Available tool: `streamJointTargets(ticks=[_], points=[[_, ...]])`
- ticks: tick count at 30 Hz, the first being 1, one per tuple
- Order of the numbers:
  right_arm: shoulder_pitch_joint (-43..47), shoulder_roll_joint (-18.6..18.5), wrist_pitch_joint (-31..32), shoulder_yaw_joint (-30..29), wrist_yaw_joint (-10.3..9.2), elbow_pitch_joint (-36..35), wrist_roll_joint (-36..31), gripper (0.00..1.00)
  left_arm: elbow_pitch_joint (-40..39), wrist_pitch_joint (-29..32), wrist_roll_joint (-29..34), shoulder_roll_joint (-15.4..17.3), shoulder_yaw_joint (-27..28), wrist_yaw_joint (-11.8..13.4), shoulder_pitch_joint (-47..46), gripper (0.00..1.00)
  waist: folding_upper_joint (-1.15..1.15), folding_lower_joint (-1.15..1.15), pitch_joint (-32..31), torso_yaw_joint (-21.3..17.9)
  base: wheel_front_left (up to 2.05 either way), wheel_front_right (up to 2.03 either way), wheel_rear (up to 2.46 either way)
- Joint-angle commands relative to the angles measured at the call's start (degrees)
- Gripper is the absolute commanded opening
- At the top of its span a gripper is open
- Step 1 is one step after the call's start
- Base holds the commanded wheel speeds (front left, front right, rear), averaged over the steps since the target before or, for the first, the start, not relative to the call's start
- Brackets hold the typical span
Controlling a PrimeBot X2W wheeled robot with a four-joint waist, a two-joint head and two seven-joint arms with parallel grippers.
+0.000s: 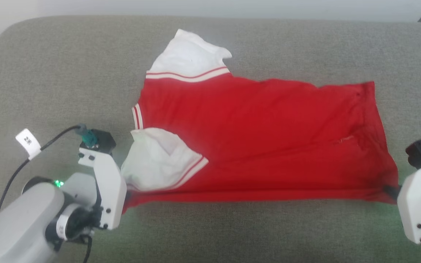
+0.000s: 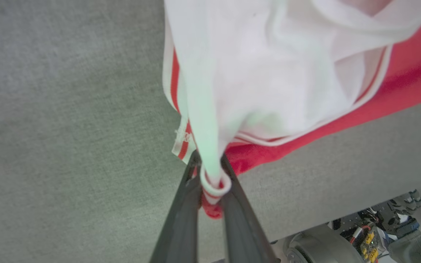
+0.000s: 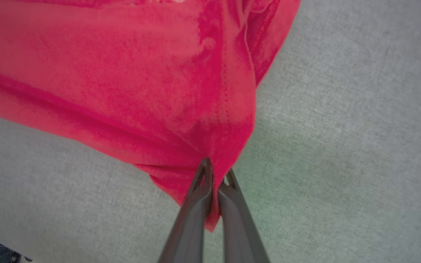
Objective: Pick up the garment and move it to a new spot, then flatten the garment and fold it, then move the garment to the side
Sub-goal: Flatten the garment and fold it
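The garment (image 1: pixel 254 142), a red jersey with white striped-trim sleeves, lies spread sideways on the grey cushion (image 1: pixel 68 91), plain side up, collar end to the left. My left gripper (image 2: pixel 210 166) is shut on the near collar-side corner, where a white sleeve edge and red cloth bunch between the fingers. My right gripper (image 3: pixel 216 171) is shut on the red hem corner (image 3: pixel 210 204) at the near right. In the head view both wrists sit at the garment's two near corners, and the near edge is pulled taut between them. A white sleeve (image 1: pixel 159 160) is folded over the red body.
The grey cushion stretches wide around the garment, with its rounded far-left corner (image 1: pixel 9 33) and a pale wall behind. A black cable with a white tag (image 1: pixel 27 142) trails off my left wrist. Beyond the cushion's front edge, the robot base and wiring (image 2: pixel 364 237) show.
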Motion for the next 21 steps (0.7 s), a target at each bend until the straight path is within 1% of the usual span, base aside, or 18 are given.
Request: streamJointTargets(ticks=[1,4,9,11,13,14,15,16,17,18,19,20,21], points=[[0.9,-0.8,0.7,-0.4,-0.13,-0.5,0.3,0.00,-0.6,0.3,-0.4,0.7,0.2,0.7,1.1,0.00,0.00,0.00,-0.1,0.1,0.00,0.00,0.00],[3.2,-2.4,2.1,-0.9,-0.14,-2.3,1.6,0.00,-4.1,0.9,-0.7,2.3,0.3,2.8,3.5,0.00,0.00,0.00,-0.3,0.1,0.00,0.00,0.00],[7.1,-3.9,4.3,-1.6,-0.14,-4.3,3.7,0.00,-9.0,1.3,-1.2,4.0,0.1,5.8,8.0,0.00,0.00,0.00,-0.3,-0.1,0.00,0.00,0.00],[8.2,-3.6,4.4,-1.9,-0.13,-4.3,4.3,0.00,-10.2,1.1,-1.5,4.5,-0.1,6.6,9.4,0.00,0.00,0.00,-0.2,-0.1,0.00,0.00,0.00],[9.1,-2.8,3.9,-1.6,-0.13,-3.6,4.1,0.00,-10.4,0.3,-1.5,4.6,-0.3,6.8,10.6,0.00,0.00,0.00,-0.1,-0.2,0.00,0.00,0.00],[9.1,-2.6,3.6,-1.4,-0.13,-3.3,3.9,0.00,-10.0,0.2,-1.5,4.4,-0.3,6.6,10.8,0.16,0.00,0.00,-0.1,-0.2,0.00,0.00,0.00],[9.0,-2.4,3.2,-1.0,-0.13,-2.9,3.6,0.00,-9.5,-0.2,-1.5,4.1,-0.4,6.3,10.9,0.36,0.00,0.00,-0.1,-0.3,0.00,0.00,0.00],[8.6,-1.9,2.8,-0.9,-0.13,-2.3,3.4,0.04,-9.1,-0.4,-1.6,3.8,-0.3,6.1,10.8,0.47,0.00,0.00,0.0,-0.4,0.00,0.00,0.00],[8.1,-1.4,2.4,-0.7,-0.13,-1.8,3.1,0.32,-8.5,-0.8,-1.6,3.5,-0.3,5.8,10.7,0.83,0.00,0.00,0.0,-0.4,0.00,0.00,0.00],[7.9,-1.1,2.1,-0.3,-0.13,-1.4,3.0,0.40,-8.1,-0.9,-1.8,3.2,-0.3,5.5,10.6,1.00,0.00,0.00,0.0,-0.5,0.00,0.00,0.00],[7.8,-0.9,2.0,0.1,-0.12,-1.1,3.0,0.48,-7.6,-0.9,-1.8,3.1,-0.5,5.4,10.5,1.00,0.00,0.00,0.0,-0.6,0.00,0.00,0.00],[7.4,-0.6,1.7,0.3,-0.12,-0.9,3.1,0.98,-7.2,-0.8,-1.8,3.0,-0.5,5.1,10.2,1.00,0.00,0.00,-0.1,-0.8,0.00,0.00,0.00],[7.1,-0.4,1.7,0.6,-0.11,-0.8,3.3,1.00,-7.0,-0.7,-1.8,3.0,-0.4,5.0,9.8,1.00,0.00,0.00,-0.1,-0.9,0.00,0.00,0.00]])
